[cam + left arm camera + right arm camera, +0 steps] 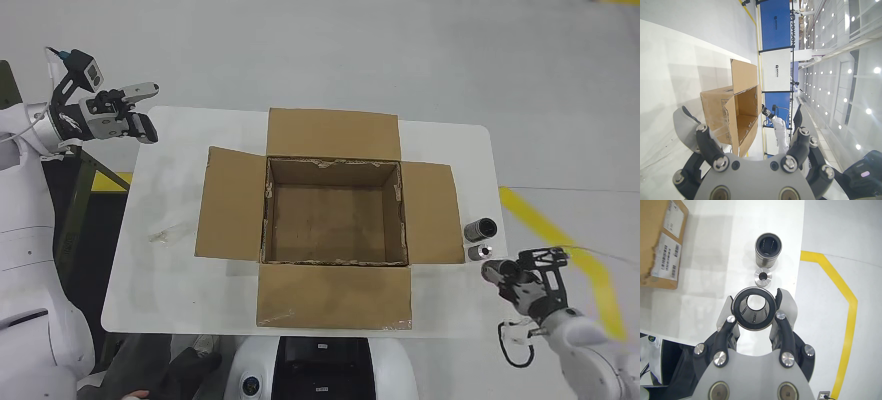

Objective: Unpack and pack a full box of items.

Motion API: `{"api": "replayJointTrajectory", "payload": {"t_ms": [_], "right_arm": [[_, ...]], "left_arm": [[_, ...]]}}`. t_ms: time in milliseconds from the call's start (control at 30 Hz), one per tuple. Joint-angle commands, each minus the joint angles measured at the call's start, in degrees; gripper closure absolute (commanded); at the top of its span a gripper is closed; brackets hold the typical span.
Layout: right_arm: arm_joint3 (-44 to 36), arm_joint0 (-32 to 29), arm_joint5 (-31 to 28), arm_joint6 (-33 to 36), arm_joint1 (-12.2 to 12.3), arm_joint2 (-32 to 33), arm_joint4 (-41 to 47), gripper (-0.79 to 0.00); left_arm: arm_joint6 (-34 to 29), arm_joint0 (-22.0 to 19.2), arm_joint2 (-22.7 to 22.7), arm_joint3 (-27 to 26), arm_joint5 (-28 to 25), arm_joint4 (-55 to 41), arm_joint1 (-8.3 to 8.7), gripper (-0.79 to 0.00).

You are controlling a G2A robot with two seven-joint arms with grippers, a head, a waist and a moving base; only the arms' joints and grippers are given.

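An open cardboard box (335,227) with all flaps folded out stands in the middle of the white table (160,240); its inside looks bare. My right gripper (754,306) is shut on a metal cylindrical bearing (754,311), held above the table's right front corner (497,272). Just beyond it a small metal bushing (763,277) and a larger linear bearing (768,249) rest on the table, also seen at the box's right as the bushing (478,253) and the bearing (480,229). My left gripper (140,112) is open and holds nothing, raised at the table's far left corner, with the box (738,117) ahead.
Yellow floor tape (840,291) runs past the table's right edge. The right box wall (660,243) with barcode labels stands near the parts. A bare table strip lies left of the box.
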Motion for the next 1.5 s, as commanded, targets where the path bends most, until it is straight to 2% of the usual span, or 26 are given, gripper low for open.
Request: {"api": "replayJointTrajectory", "payload": {"t_ms": [0,233,533,833,1033,1267,1467], "right_arm": [[-2.56,-1.15,0.25,-0.13,-0.04,1.17,-0.01,0.000],[-9.38,-3.56,0.82,-1.58,-0.29,4.44,1.11,0.000],[-13.38,0.19,-0.42,-0.80,-0.17,2.47,3.29,0.000],[-13.49,11.13,-1.81,2.02,0.33,-7.92,0.71,0.000],[-13.49,19.76,-2.36,6.06,0.42,-18.54,-1.95,0.000],[-13.49,28.54,-0.80,10.53,0.00,-29.83,-4.42,0.000],[-12.50,33.51,0.77,13.21,-0.46,-36.53,-6.75,0.000]], "left_arm": [[0.00,0.00,0.00,0.00,0.00,0.00,0.00,-0.785],[0.00,0.00,0.00,0.00,0.00,0.00,0.00,-0.785],[0.00,0.00,0.00,0.00,0.00,0.00,0.00,-0.785],[0.00,0.00,0.00,0.00,0.00,0.00,0.00,-0.785],[0.00,0.00,0.00,0.00,0.00,0.00,0.00,-0.785],[0.00,0.00,0.00,0.00,0.00,0.00,0.00,-0.785],[0.00,0.00,0.00,0.00,0.00,0.00,0.00,-0.785]]}}
